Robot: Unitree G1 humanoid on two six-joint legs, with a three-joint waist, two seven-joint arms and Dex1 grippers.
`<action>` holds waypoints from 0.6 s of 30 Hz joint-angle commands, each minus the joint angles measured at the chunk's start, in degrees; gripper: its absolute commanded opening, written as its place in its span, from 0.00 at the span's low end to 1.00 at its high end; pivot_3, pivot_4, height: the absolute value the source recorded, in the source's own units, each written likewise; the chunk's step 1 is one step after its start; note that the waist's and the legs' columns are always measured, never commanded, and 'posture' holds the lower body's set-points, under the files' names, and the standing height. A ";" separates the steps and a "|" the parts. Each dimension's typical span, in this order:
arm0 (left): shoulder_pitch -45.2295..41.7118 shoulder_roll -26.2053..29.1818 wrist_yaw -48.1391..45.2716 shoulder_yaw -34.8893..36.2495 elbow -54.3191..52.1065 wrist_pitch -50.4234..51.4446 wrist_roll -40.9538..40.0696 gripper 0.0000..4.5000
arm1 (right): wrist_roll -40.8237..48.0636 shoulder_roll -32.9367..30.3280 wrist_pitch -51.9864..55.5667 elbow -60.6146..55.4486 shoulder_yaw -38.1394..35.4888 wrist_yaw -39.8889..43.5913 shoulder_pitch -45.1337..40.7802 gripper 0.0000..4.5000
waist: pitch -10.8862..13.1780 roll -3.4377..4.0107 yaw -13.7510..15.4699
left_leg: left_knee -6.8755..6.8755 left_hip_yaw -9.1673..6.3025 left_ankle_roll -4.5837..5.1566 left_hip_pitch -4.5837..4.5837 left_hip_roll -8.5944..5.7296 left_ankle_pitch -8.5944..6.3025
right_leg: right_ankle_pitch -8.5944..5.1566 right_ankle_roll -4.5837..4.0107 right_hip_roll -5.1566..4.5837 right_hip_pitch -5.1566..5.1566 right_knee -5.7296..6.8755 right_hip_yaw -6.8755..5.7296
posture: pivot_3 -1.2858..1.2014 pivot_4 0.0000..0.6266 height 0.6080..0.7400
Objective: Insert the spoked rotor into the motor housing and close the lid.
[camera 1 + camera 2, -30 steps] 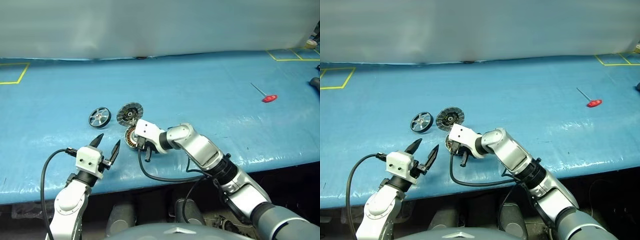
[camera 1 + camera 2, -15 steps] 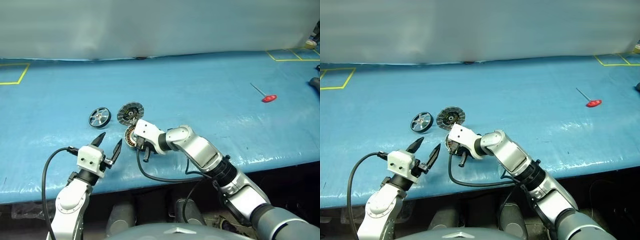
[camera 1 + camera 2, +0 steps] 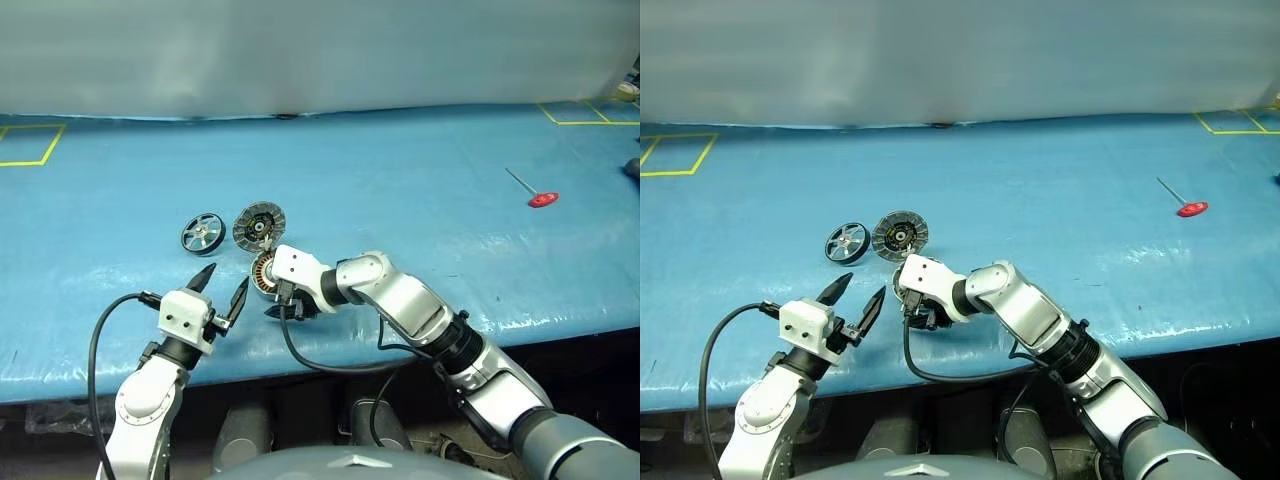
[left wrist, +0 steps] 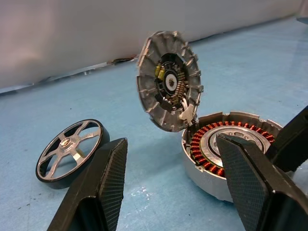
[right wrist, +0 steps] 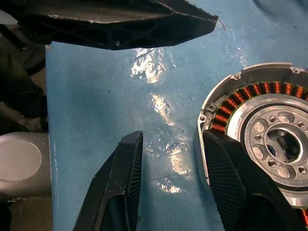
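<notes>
The spoked rotor (image 3: 201, 234) lies flat on the blue table, dark rim and silver spokes up. To its right the lid (image 3: 259, 226) stands tilted up, joined to the edge of the motor housing (image 4: 226, 149), whose copper windings show. My right gripper (image 3: 285, 310) is open at the housing's near side and points down at the table; one finger (image 5: 231, 173) overlaps the housing rim (image 5: 269, 130), and only bare table lies between the two fingers. Open and holding nothing, my left gripper (image 3: 222, 286) hovers level just short of the rotor and housing.
A red-handled tool (image 3: 540, 199) lies far to the right. Yellow tape marks sit at the back left (image 3: 25, 145) and back right (image 3: 585, 112) of the table. The table's front edge (image 3: 330, 350) runs just below both grippers.
My right gripper, shut beside the housing before, now has its fingers apart. The left arm has stayed in place.
</notes>
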 commanded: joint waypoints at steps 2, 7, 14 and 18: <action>-0.55 -0.01 -0.37 -0.15 -1.56 0.08 -0.99 0.71 | 6.78 -0.32 3.84 -8.67 -9.40 -0.12 0.87 0.43 | 0.01 0.00 -0.06 | -0.01 0.01 0.01 -0.05 0.00 -0.01 | 0.00 0.00 0.00 -0.05 -0.01 0.01 | 0.52 0.24 1.00; -0.59 0.59 -1.26 -0.18 -2.03 1.31 -1.91 0.71 | 12.17 1.17 6.52 -15.35 -21.22 -5.84 5.57 0.43 | 0.00 0.01 -0.03 | -0.07 -0.06 -0.02 -0.05 0.06 -0.03 | -0.05 -0.08 0.07 -0.06 -0.01 -0.06 | 0.52 0.24 1.00; -0.78 2.00 -3.63 -1.03 -2.87 3.87 -3.67 0.71 | 6.45 4.09 -2.87 -16.71 -28.08 -20.64 20.62 0.43 | 0.00 0.01 -0.05 | -0.06 -0.01 -0.05 -0.05 0.03 -0.05 | -0.06 -0.07 0.03 -0.07 -0.02 -0.04 | 0.52 0.24 1.00; -1.30 2.35 -4.27 -1.23 -2.88 4.58 -3.91 0.71 | 1.31 4.46 -12.87 -14.15 -23.95 -25.00 28.93 0.43 | 0.01 0.02 -0.21 | -0.07 0.04 -0.05 -0.03 0.06 -0.05 | -0.07 -0.06 0.07 -0.09 -0.01 0.01 | 0.52 0.24 1.00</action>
